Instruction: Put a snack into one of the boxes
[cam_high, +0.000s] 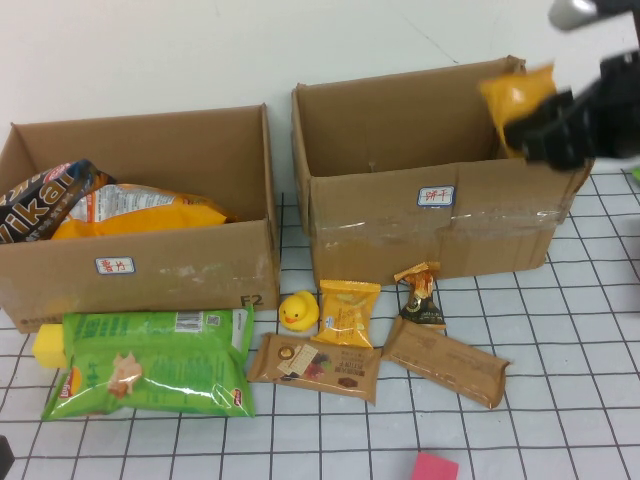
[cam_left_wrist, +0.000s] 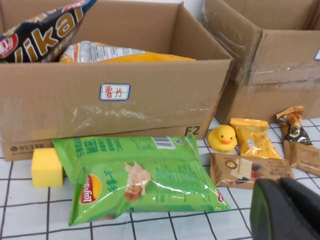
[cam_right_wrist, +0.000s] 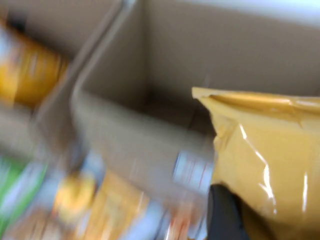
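Right claw: clamped on an orange snack packet, held in the air at the far right corner of the right box. Packet hangs over the box's right rim, partly above the opening, long axis roughly upright. Box cavity lies toward the robot's left of and below the packet; seen past the packet in the right wrist view, apparently empty. Judged next move: short shift leftward over the cavity, then release. Judged risk: release too near the rim, packet catching on the wall or falling outside.

Left claw: low over the bench near the green chip bag, well apart from the right box; fingers shut on nothing. Nearer to the left box, already holding chip bags. Right arm clearly the nearer one for this drop.
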